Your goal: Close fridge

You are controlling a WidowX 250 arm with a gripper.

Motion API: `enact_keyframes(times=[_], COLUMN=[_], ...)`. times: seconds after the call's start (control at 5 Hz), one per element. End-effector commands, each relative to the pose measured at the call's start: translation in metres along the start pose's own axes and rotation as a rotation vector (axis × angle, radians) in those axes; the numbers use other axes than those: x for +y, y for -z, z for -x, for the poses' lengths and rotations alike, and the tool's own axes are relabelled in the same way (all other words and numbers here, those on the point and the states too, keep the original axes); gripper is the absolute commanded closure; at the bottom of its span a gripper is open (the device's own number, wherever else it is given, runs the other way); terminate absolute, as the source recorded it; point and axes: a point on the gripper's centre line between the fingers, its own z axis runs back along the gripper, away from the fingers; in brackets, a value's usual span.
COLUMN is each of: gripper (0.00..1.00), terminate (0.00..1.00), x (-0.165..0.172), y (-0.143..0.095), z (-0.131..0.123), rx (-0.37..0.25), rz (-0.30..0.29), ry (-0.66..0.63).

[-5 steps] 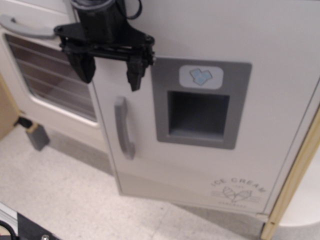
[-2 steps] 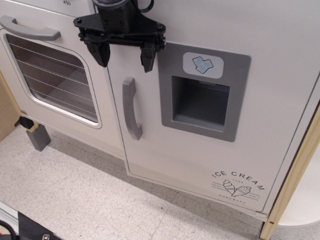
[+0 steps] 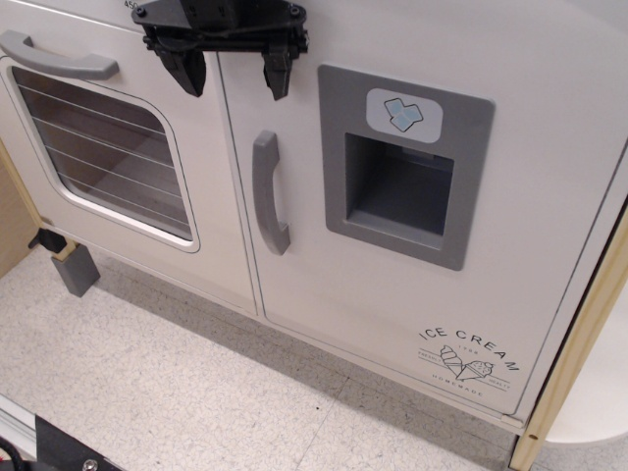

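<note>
Where the white toy fridge door sits nearly flush right of the oven door, it looks light and rigid; push its flat face or grey handle. Black gripper hangs above, fingers spread, empty.

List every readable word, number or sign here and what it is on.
"ICE CREAM": logo on the fridge door, lower right.
Small lines under the cone drawing: too small to read.
"45...": cut-off number above the oven door, at.
Ice-cube pictogram on the dispenser panel.
</note>
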Motion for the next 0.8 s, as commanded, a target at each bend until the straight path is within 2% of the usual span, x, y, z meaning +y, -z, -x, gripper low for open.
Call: enact_keyframes(times=[0.0,0.2,0.4,0.6], gripper=[0.0,0.0,0.0,0.0], terminate=[0.0,0.0,0.0,1.0], x=[0.008,0.013,0.013,0.013], y=[-0.017,-0.024,-0.024,-0.024], z=[-0.002,0.02,0.02,0.02], rx=[-0.001,0.122,0.122,0.122], rz=[-0.005,-0.138,-0.138,-0.138], ry=[0.012,0.091,0.091,0.091])
